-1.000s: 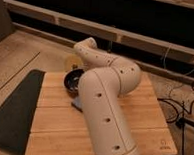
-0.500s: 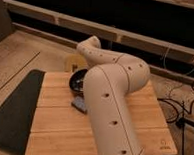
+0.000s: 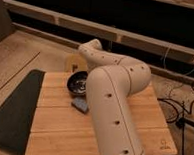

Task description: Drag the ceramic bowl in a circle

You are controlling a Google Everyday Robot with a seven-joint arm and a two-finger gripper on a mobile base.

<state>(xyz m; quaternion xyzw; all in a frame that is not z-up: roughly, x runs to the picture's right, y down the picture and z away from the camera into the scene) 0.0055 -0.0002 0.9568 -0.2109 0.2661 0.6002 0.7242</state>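
Note:
The ceramic bowl (image 3: 77,82) is a round dark glossy bowl with a pale speckled inside. It rests on the wooden table (image 3: 52,124) near the back left, partly covered by my white arm (image 3: 113,103). The arm reaches from the front right, bends and runs back toward the bowl. My gripper is hidden behind the arm at the bowl's right side, so its hold does not show. A blue block (image 3: 80,106) lies on the table just in front of the bowl, against the arm.
A pale yellow round dish (image 3: 71,63) sits behind the bowl at the table's back edge. A dark mat (image 3: 13,111) lies along the table's left side. Cables (image 3: 181,105) trail on the floor to the right. Dark shelving runs behind.
The arm's elbow has swung right and toward the back. The bowl has shifted slightly right and toward the front.

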